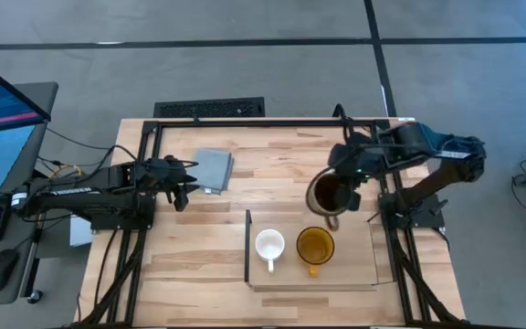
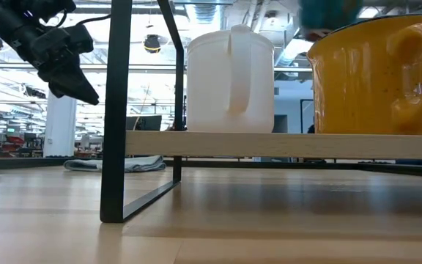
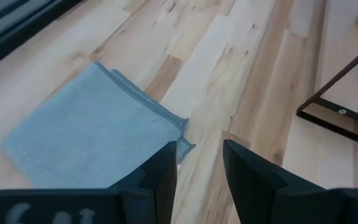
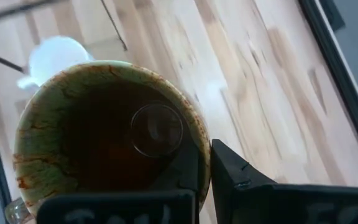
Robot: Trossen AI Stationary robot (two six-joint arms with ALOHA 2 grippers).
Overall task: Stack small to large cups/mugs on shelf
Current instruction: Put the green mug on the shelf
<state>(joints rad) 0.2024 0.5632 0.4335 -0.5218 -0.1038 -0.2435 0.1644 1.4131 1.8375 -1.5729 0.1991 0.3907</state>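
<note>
The pale green ceramic mug with a dark brownish inside (image 1: 330, 194) is in my right gripper (image 1: 347, 174), just past the far edge of the shelf (image 1: 354, 270). The shelf is a light-wood board with a dark open metal frame on its left edge. The small white mug (image 1: 269, 245) and the yellow-amber mug (image 1: 315, 245) stand upright side by side on the board, handles toward the near edge. My left gripper (image 3: 199, 165) is open and hovers over the table by a corner of the grey-blue cloth (image 1: 213, 169). My right gripper holds the ceramic mug by its rim (image 4: 202, 146), one finger (image 4: 185, 171) inside the mug and the other (image 4: 235, 171) outside the wall. The fingers come from above, slanting in from the table's right. The mug stays upright, mouth up, and looks lifted off the table.
The folded grey-blue cloth (image 3: 92, 130) lies flat on the far left part of the table. A dark metal frame (image 1: 272, 122) runs along the table's far edge. Bare board (image 1: 354, 247) shows to the right of the yellow-amber mug.
</note>
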